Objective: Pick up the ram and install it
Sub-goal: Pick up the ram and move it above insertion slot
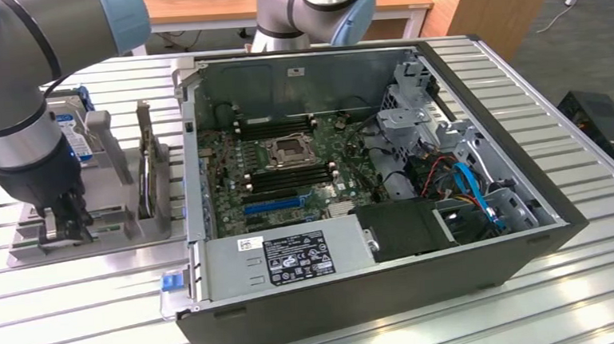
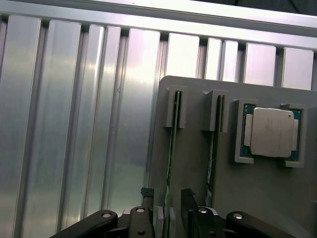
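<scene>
Between the parted jaws of the gripper (image 2: 168, 206), the ram (image 2: 172, 148) is standing on edge in its grey holder (image 2: 257, 198); the pick-up is being lined up, seemingly calling for a square squeeze.

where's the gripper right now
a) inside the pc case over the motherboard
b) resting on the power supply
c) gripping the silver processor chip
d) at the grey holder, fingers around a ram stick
d: the gripper sits low at the grey holder beside the computer case, its open fingers either side of a ram stick standing on edge in its slot.
</scene>
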### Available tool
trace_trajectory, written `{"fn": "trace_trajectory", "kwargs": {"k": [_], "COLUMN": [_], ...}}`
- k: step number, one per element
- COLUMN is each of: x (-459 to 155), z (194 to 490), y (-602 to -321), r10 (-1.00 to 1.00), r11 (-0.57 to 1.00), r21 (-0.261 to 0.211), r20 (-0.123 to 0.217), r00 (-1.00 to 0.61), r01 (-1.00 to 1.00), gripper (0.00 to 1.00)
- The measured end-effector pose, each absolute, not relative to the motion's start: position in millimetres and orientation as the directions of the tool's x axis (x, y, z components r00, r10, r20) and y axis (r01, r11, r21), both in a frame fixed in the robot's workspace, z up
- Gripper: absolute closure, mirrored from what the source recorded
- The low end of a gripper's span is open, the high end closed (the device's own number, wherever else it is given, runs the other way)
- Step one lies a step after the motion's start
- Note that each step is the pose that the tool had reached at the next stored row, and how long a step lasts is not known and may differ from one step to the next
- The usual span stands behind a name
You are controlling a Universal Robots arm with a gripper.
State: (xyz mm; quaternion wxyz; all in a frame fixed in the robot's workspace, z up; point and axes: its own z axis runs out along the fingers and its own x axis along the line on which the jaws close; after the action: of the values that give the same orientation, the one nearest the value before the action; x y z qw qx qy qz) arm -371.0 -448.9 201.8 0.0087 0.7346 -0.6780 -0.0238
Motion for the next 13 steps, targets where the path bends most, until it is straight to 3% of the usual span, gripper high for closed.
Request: {"fn": "trace_trajectory", "kwargs": {"k": [9,13], "x": [-371.0,-371.0], "z": [201.1,201.1], "y": [-448.9,-448.9], "r10": [-0.997,-0.997], "r11": [-0.08,-0.08], "r21": [0.045,0.045], "r20": [-0.023,-0.023], "r00": [0.079,0.079], "r01": [-0.996,-0.996], "gripper": [0.64,0.73]}}
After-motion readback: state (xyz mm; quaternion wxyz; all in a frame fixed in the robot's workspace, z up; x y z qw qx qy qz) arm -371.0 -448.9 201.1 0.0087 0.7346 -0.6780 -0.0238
